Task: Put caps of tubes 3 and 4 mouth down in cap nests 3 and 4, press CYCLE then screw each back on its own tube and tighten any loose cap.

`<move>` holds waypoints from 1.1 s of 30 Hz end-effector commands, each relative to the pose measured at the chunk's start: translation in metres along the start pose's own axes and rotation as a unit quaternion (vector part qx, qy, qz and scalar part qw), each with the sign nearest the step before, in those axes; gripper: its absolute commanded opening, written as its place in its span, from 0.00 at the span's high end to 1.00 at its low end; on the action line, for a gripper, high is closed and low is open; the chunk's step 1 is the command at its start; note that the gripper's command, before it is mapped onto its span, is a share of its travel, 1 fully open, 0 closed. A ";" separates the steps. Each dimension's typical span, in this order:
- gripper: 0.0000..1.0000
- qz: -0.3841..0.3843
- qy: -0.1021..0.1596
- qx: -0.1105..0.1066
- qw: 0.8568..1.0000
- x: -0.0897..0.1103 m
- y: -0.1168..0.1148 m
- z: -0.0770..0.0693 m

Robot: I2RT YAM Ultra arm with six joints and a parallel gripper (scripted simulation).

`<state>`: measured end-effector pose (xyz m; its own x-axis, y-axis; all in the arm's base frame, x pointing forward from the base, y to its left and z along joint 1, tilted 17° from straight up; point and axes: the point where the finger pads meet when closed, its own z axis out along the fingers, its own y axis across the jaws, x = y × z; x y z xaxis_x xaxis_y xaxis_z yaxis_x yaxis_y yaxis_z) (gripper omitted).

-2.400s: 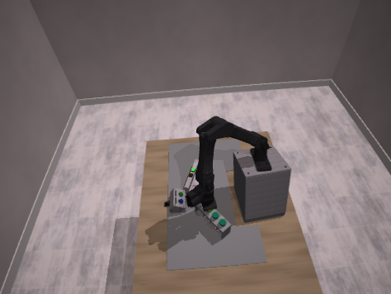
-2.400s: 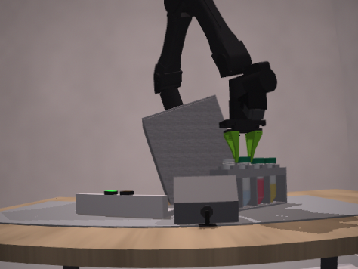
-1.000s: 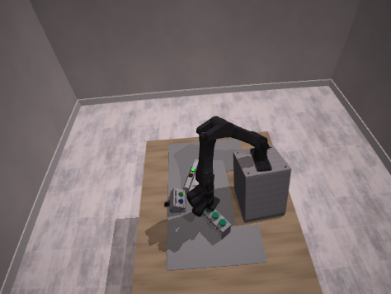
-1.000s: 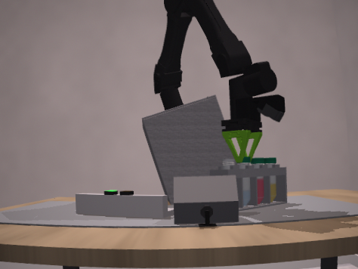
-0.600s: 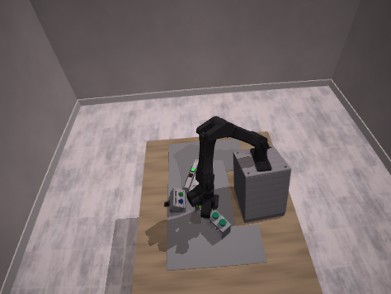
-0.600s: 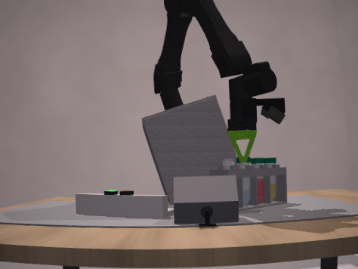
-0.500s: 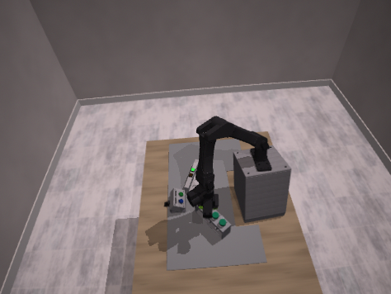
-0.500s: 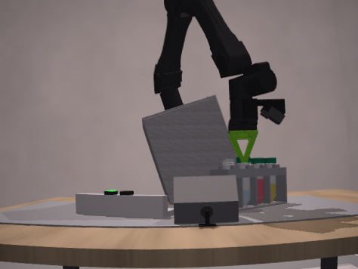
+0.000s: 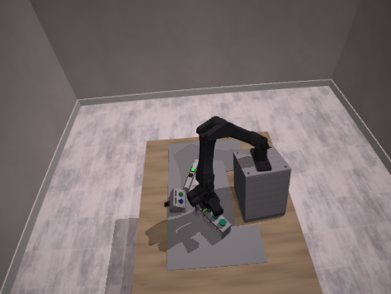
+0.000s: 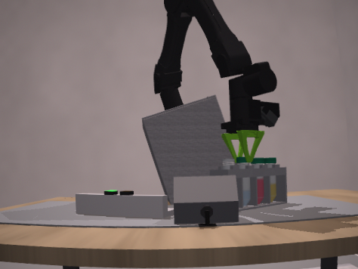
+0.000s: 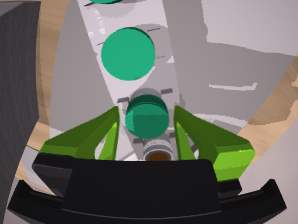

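Note:
My gripper (image 10: pixel 243 161) (image 11: pixel 146 112) is open, its green fingers on either side of tube 3's green cap (image 11: pixel 147 118) (image 10: pixel 241 160), with a gap on both sides. Tube 4 (image 11: pixel 158 150) (image 10: pixel 228 163) stands uncapped in the decapping station (image 9: pixel 222 233) (image 10: pixel 283 185). Tube 2's cap (image 11: pixel 128 54) (image 10: pixel 258 160) and tube 1's cap (image 9: pixel 223 222) (image 10: pixel 270 160) are on their tubes. On the cap tray (image 9: pixel 189 182) (image 10: pixel 121 207) the green lamp (image 9: pixel 192 169) (image 10: pixel 111 192) is lit and the amber lamp (image 9: pixel 190 175) (image 10: pixel 127 193) dark. The nests and tube 4's cap cannot be made out.
The small desk (image 9: pixel 176 203) (image 10: pixel 205 189) stands beside the station, with the green READY key (image 9: pixel 181 194) and blue CYCLE key (image 9: pixel 181 201). The arm's grey base block (image 9: pixel 264 190) (image 10: pixel 181 151) rises on the station's other side. A grey mat (image 9: pixel 247 248) lies under the station.

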<state>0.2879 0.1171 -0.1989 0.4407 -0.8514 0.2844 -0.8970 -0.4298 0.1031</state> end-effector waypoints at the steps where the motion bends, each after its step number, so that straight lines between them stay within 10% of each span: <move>1: 0.51 -0.084 0.000 0.008 0.996 0.000 -0.005 -0.005; 10: 0.51 -0.132 0.000 0.008 0.991 0.000 -0.005 -0.005; 11: 1.00 -0.132 0.000 0.008 0.991 0.000 -0.005 -0.005; 25: 1.00 -0.132 0.000 0.008 0.991 0.000 -0.005 -0.005; 33: 1.00 0.017 -0.001 0.008 1.000 0.000 -0.005 -0.005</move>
<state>0.2879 0.1171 -0.1989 0.5118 -0.8139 0.2751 -0.8584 -0.4973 0.1257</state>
